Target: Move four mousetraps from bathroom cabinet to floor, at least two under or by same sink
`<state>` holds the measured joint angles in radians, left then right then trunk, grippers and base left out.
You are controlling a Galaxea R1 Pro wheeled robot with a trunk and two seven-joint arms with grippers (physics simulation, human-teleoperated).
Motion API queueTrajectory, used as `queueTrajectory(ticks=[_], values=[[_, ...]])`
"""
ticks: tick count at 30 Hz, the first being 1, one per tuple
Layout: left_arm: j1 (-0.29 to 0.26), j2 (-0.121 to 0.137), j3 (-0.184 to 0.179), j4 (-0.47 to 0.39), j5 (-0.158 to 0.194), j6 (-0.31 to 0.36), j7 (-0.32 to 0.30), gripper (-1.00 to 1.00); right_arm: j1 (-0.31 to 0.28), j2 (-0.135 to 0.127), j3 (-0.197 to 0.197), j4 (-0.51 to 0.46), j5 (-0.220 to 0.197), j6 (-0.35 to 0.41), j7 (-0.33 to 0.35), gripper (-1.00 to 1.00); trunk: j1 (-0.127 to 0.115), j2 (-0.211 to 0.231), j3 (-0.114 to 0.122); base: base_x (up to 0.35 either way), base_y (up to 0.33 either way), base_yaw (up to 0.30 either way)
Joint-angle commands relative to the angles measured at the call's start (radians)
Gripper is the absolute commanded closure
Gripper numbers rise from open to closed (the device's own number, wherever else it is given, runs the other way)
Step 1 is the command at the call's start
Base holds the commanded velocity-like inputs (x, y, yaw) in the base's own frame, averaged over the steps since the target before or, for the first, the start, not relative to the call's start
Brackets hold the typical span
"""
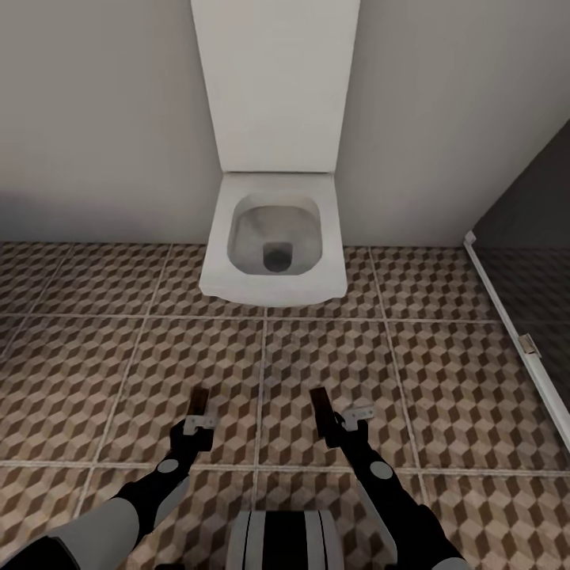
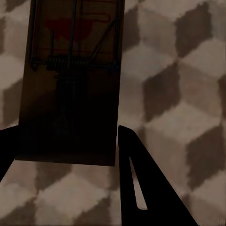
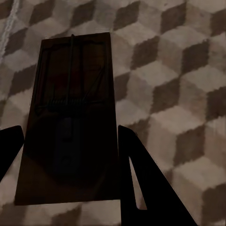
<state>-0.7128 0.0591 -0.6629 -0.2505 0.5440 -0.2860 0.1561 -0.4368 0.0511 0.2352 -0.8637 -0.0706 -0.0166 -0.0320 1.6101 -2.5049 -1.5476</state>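
Note:
Two mousetraps show, each a flat dark-brown wooden slab with a wire spring. My left gripper (image 1: 197, 426) is shut on one mousetrap (image 1: 199, 400), which juts forward over the cube-patterned bathroom floor (image 1: 95, 372). My right gripper (image 1: 331, 423) is shut on the other mousetrap (image 1: 321, 405) in the same way. In the left wrist view the mousetrap (image 2: 70, 80) fills the gap between the dark fingers (image 2: 146, 188), with tiles behind it. In the right wrist view the mousetrap (image 3: 70, 117) sits likewise between the fingers (image 3: 141, 183). The bathroom sink and the cabinet are out of view.
A white wall-hung toilet (image 1: 273, 237) with its lid raised (image 1: 275, 79) stands straight ahead against the pale wall. A dark glass partition with a white frame (image 1: 507, 317) runs along the right. My own base (image 1: 285, 538) is at the lower edge.

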Motion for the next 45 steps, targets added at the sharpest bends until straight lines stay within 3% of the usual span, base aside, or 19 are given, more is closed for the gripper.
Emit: queueTrajectory(ticks=[1, 14, 31, 45], values=[[0.000, 0.001, -0.009, -0.001, 0.001, -0.001, 0.011, 1.00, 0.000, 0.000, 0.003, 0.000, -0.008, -0.002, -0.003, 1.00, 0.000, 0.000, -0.004, 0.000, 0.000, 0.000], [0.000, 0.001, -0.009, -0.001, 0.001, -0.001, 0.011, 1.00, 0.000, 0.000, 0.003, 0.000, -0.008, -0.002, -0.003, 1.00, 0.006, -0.003, -0.055, 0.000, 0.000, 0.000], [0.001, 0.000, -0.010, -0.002, 0.001, -0.002, 0.010, 1.00, 0.000, 0.000, 0.004, 0.000, -0.008, -0.002, -0.003, 1.00, 0.006, -0.003, -0.055, 0.009, 0.000, 0.000], [0.001, -0.001, -0.012, -0.001, 0.001, -0.001, 0.010, 1.00, 0.000, 0.000, 0.007, 0.000, -0.008, -0.002, -0.002, 1.00, 0.006, -0.003, -0.055, 0.279, 0.000, 0.000]])
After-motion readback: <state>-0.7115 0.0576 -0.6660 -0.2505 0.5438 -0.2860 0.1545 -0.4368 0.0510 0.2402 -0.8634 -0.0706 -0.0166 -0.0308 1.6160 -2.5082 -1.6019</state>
